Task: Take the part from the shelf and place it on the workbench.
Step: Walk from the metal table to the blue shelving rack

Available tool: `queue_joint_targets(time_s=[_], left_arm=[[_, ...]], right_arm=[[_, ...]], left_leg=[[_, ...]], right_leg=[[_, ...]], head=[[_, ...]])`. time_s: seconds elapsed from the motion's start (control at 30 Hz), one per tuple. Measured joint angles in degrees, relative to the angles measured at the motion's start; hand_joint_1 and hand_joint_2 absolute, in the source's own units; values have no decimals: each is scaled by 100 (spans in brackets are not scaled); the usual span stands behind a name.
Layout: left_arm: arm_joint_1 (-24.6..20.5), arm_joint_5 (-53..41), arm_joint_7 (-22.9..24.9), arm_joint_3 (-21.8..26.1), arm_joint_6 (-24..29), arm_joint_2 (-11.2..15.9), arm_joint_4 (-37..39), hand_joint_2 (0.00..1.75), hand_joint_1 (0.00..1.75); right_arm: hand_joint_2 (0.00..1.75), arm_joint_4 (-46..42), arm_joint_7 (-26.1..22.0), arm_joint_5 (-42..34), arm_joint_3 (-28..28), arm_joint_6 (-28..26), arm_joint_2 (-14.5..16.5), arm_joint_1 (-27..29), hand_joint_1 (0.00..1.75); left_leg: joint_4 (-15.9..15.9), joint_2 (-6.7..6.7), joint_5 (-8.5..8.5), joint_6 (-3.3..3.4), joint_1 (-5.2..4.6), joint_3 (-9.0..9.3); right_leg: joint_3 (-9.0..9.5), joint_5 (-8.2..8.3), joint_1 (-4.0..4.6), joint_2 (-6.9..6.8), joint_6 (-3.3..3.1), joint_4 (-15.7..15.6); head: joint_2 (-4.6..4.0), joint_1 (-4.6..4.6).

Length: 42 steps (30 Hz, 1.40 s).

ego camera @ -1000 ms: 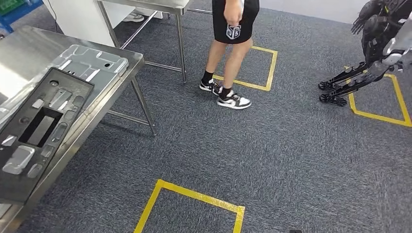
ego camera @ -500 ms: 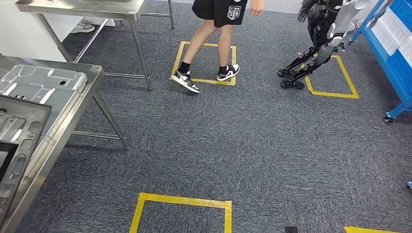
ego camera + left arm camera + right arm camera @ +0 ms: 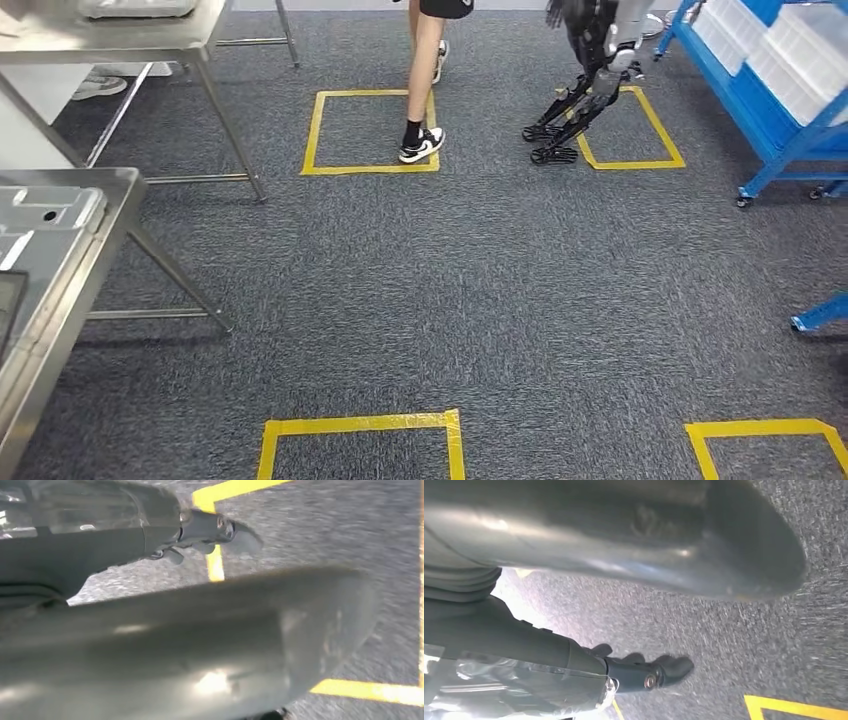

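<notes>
While both arms hang over the grey carpet [image 3: 480, 300], the left hand [image 3: 200, 645] and the right hand [image 3: 649, 535] appear open, with their fingers released. Pale bins [image 3: 800, 55] lie on the blue shelf [image 3: 785, 160] at the far right of the head view, well apart from both hands. A grey moulded part [image 3: 45, 205] rests on the steel tabletop [image 3: 90, 230] at the left.
</notes>
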Motion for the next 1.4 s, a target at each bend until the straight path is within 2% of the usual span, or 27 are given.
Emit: queue_joint_targets(time_s=[0.03, 0.07, 0.1, 0.13, 0.17, 0.2, 0.27, 0.33, 0.4, 0.43, 0.5, 0.57, 0.63, 0.67, 0.73, 0.8, 0.87, 0.93, 1.0, 1.07, 1.13, 1.17, 1.2, 1.23, 1.3, 1.37, 1.4], left_arm=[[6, 0, 1, 0, -1, 1, 0, 0, 0], [18, 0, 2, 0, -1, 2, 0, 0, 0], [33, 0, 4, 0, -2, 3, 0, 0, 0], [45, 0, 6, 0, -3, 5, 0, 0, 0], [52, 0, 6, 0, -3, 7, 0, 0, 0], [54, 0, 7, 0, -3, 10, 0, 0, 0], [58, 0, 14, 0, -5, 14, 0, 0, 0], [63, 0, 24, 0, -9, 17, 1, 0, 0], [66, 2, 28, 0, -13, 25, 3, 0, 0], [62, 2, 29, 0, -14, 31, 4, 0, 0], [56, 0, 30, 0, -16, 39, 4, 0, 0], [67, -3, 33, 0, -18, 46, 5, 0, 0], [73, -5, 39, 0, -19, 57, 8, 0, 0], [68, -8, 43, 0, -20, 63, 9, 0, 0], [52, -18, 51, 0, -28, 71, 9, 0, 0], [33, -27, 65, 0, -41, 69, 7, 0, 0], [21, -34, 79, 0, -54, 63, 5, 0, 0], [10, -40, 87, 0, -63, 54, -2, 0, 0], [-3, -41, 90, 0, -67, 52, -9, 0, 0], [3, -40, 105, 0, -68, 62, -10, 0, 0], [26, -38, 133, 0, -68, 74, -9, 0, 0], [36, -38, 144, 0, -69, 81, -9, 0, 0], [43, -37, 147, 0, -69, 87, -9, 0, 0], [44, -37, 149, 0, -69, 95, -9, 0, 0], [49, -37, 146, 1, -69, 108, -9, 0, 0], [59, -34, 138, 1, -69, 115, -9, 0, 0], [61, -32, 132, 1, -69, 120, -9, 0, 0]], right_arm=[[0, 1, -1, 0, -1, 3, 4, -18, 0], [0, 1, -1, 0, -1, 5, 6, -38, 0], [0, 1, -1, 0, -1, 8, 6, -50, 0], [0, 1, 0, 0, -1, 13, 6, -53, 0], [0, 1, 1, -1, -1, 21, 7, -44, 0], [0, 3, 4, -1, -1, 30, 8, -35, 0], [0, 9, 20, -1, -1, 46, 9, -25, 0], [0, 11, 39, -1, -1, 53, 8, -43, 0], [0, 13, 46, -1, 1, 58, 10, -50, 0], [0, 16, 46, 0, 1, 60, 15, -42, 0], [0, 21, 46, 6, 2, 60, 25, -39, 0], [0, 22, 45, 22, 2, 63, 28, -62, 0], [0, 24, 45, 39, 1, 75, 33, -60, 0], [0, 26, 49, 44, 1, 90, 36, -40, 0], [0, 30, 69, 50, -2, 136, 34, -1, 0], [0, 31, 96, 53, -2, 172, 27, -9, 0], [0, 31, 106, 56, -1, 180, 15, -30, 0], [0, 32, 114, 58, -1, 185, 5, -16, 0], [0, 35, 127, 64, -2, 194, 5, -1, 0], [0, 38, 134, 68, -2, 202, 14, -26, 0], [0, 39, 138, 65, -1, 208, 28, -51, 0], [0, 39, 139, 59, -1, 212, 38, -47, 0], [0, 39, 139, 54, -2, 214, 44, -37, 0], [0, 40, 139, 49, -2, 217, 50, -27, 0], [0, 40, 140, 46, -3, 221, 59, -24, 0], [0, 42, 145, 47, -2, 227, 63, -42, 0], [0, 43, 147, 47, -1, 231, 69, -46, 0]], left_leg=[[321, -182, -151, -5, 3, -163], [698, -236, -304, -11, 0, -379], [1023, -231, -398, -18, 1, -584], [1200, -212, -395, -27, 4, -725], [1166, -201, -265, -36, 12, -769], [926, -220, -37, -47, 26, -708], [230, -510, 374, -70, 85, -448], [-120, -750, 454, -44, 113, -289], [-151, -651, 412, 36, 93, -250], [-172, -568, 411, 72, 89, -228], [-216, -373, 406, 140, 87, -169], [-230, -156, 371, 186, 56, -120], [-229, 49, 328, 205, 23, -86], [-229, 133, 306, 207, 10, -65], [-231, 268, 262, 203, -9, -7], [-239, 374, 222, 180, -18, 39], [-255, 472, 196, 134, -14, 61], [-283, 517, 174, 81, -2, 104], [-138, 201, 66, 36, 3, 81], [452, -165, -216, 3, 5, -213], [1098, -209, -425, -27, 11, -609], [1191, -202, -375, -44, 18, -711], [1087, -202, -214, -63, 30, -716], [791, -252, 32, -90, 54, -624], [152, -581, 362, -132, 130, -374], [-108, -781, 378, -91, 155, -252], [-131, -711, 361, -40, 139, -233]], right_leg=[[13, 5, -3, 59, -17, -19], [17, 4, -4, 139, -34, -18], [19, -5, -4, 223, -43, -10], [23, -17, -4, 309, -42, 1], [32, -35, -10, 399, -32, 21], [41, -60, -22, 485, -12, 50], [33, -138, -47, 647, 54, 150], [-13, -188, -72, 801, 128, 225], [-44, -180, -104, 959, 197, 216], [-50, -186, -111, 963, 224, 224], [-171, -335, -97, 707, 273, 486], [-509, -648, -91, 355, 315, 1147], [-819, -815, -101, 245, 327, 1707], [-841, -748, -100, 229, 312, 1729], [-581, -376, -61, 154, 231, 1195], [-233, -128, 38, -76, 116, 504], [-113, -124, 114, -191, 39, 239], [-82, -99, 113, -86, 0, 155], [11, -39, 73, 14, -32, 13], [68, -8, 40, 130, -52, -59], [79, -23, 27, 284, -63, -47], [87, -41, 17, 367, -54, -30], [96, -65, 0, 450, -34, -3], [105, -101, -24, 532, -2, 39], [79, -193, -63, 692, 81, 165], [22, -241, -89, 852, 163, 245], [-1, -242, -100, 938, 198, 254]], head=[[0, -33], [0, -63], [0, -95], [0, -121], [0, -141], [0, -156], [0, -198], [0, -218], [0, -203], [0, -187], [0, -99], [0, 25], [0, 68], [0, 76], [0, 86], [0, 86], [0, 82], [0, 88], [0, 78], [0, 26], [0, -30], [0, -52], [0, -64], [0, -76], [0, -136], [0, -183], [0, -192]])
